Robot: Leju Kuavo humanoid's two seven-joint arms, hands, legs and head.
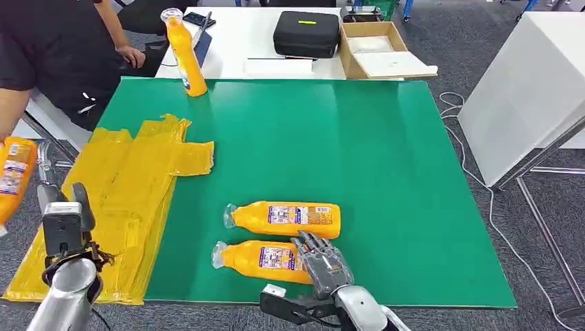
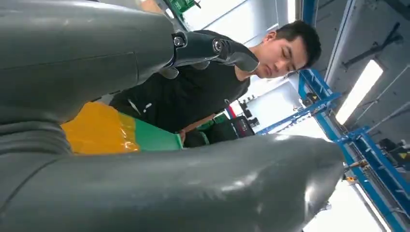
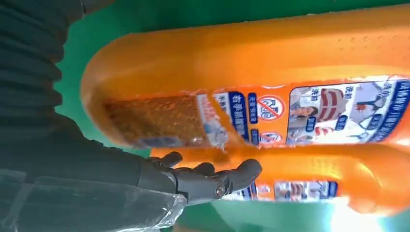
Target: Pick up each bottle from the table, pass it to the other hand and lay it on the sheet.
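Note:
Two orange bottles lie side by side near the front edge of the green mat [image 1: 386, 172]. My right hand [image 1: 323, 263] rests its fingers over the base end of the nearer bottle [image 1: 265, 258], which stays flat on the mat. In the right wrist view, the fingers [image 3: 212, 181] stretch out past that bottle [image 3: 241, 63] toward the farther one [image 3: 338, 179]. The farther bottle [image 1: 290, 218] lies untouched. A third bottle [image 1: 186, 58] stands upright at the mat's far left. My left hand [image 1: 63, 221] is raised over the yellow sheet [image 1: 117, 186], its fingers [image 2: 212, 48] apart and holding nothing.
A person in black [image 1: 62, 48] sits at the far left, with another orange bottle [image 1: 14, 179] at the picture's left edge. Behind the mat, a white table carries a black case [image 1: 307, 33] and a cardboard box [image 1: 376, 48]. A white panel [image 1: 531, 83] and cables stand to the right.

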